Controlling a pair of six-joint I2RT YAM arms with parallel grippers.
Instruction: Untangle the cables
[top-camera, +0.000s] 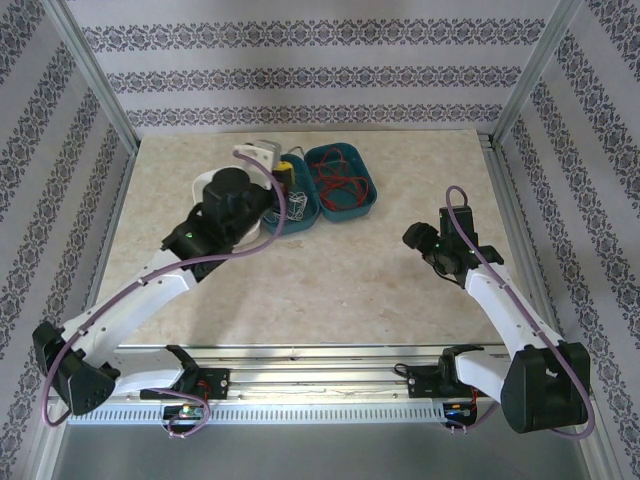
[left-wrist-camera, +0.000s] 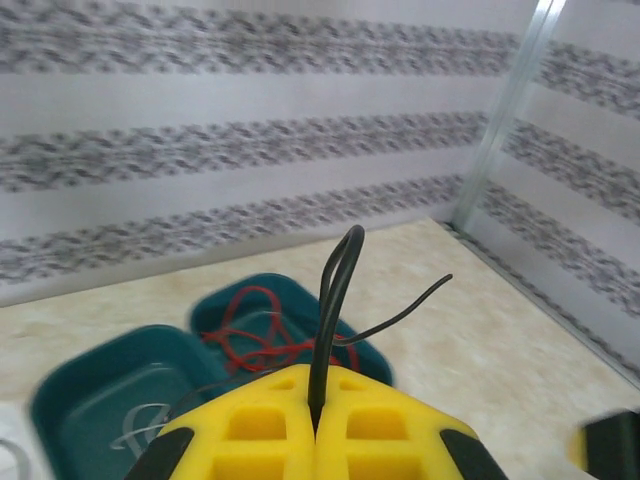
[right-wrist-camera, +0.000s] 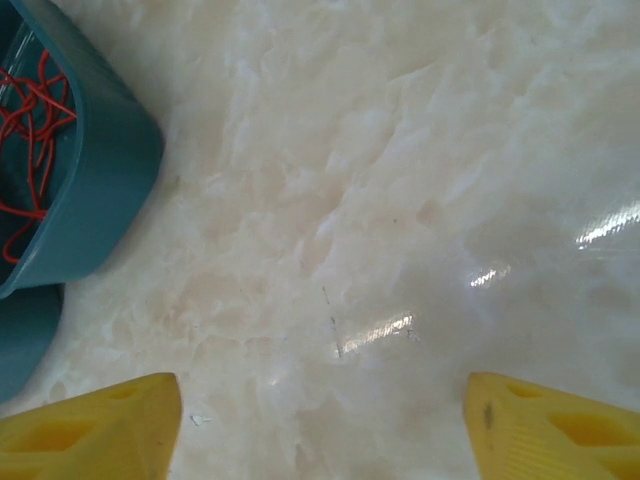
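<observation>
Top external view first: both arms reach out over the marble desk (top-camera: 380, 300), the left one up by two teal trays sitting side by side near the back, the right one well apart from them over bare desk. The left fingers (left-wrist-camera: 300, 440) are clamped shut on a black cable (left-wrist-camera: 335, 290). In the left wrist view you can see it pinched right in the seam between the yellow pads, sticking up as a narrow loop with one loose end curving off to the right. That cable is held up above the trays, not lying in either of them as far as I can tell. The red cables (top-camera: 340, 178) are a loose scribbly pile in the right tray (top-camera: 372, 200). The left tray (top-camera: 300, 222) has a few thin white cables (top-camera: 298, 203) in it, pretty blurry from the wrist cam, so I can't say how they're tangled. A thin dark strand runs from the fingers down toward the trays, but it's too fine to tell where it ends. The right fingers (top-camera: 425, 245) are spread wide open with nothing between them. The right wrist view has them hanging over plain desk, with the corner of the red-cable tray off to the upper left, not touching it.
</observation>
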